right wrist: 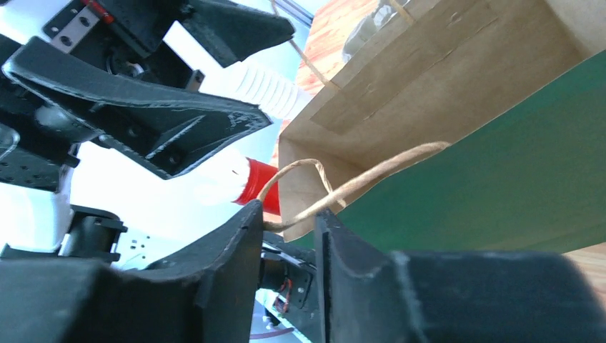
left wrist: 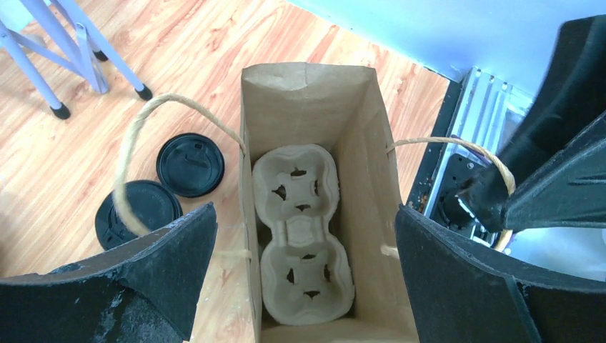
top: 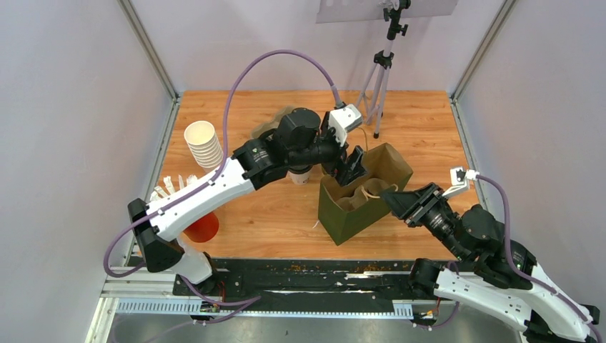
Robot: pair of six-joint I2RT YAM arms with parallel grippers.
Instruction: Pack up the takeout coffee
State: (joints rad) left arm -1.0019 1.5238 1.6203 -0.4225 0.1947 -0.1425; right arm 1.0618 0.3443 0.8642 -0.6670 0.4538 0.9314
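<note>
Left wrist view: on the table (left wrist: 57,164) the bag (left wrist: 307,93) stands open, a carrier (left wrist: 296,186) inside. The left gripper (left wrist: 306,214) hangs above it, spread wide. The right gripper (right wrist: 289,214) is narrowly parted around a handle (right wrist: 386,168). A lidded cup (left wrist: 190,164) and a second lid (left wrist: 154,207) sit just beside the bag.

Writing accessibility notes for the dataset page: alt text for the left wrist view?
Looking down into an open brown paper bag with an empty two-cup pulp carrier at its bottom, the open left pincer straddling it. Two black cup lids show left of the bag against the wooden table.
</note>
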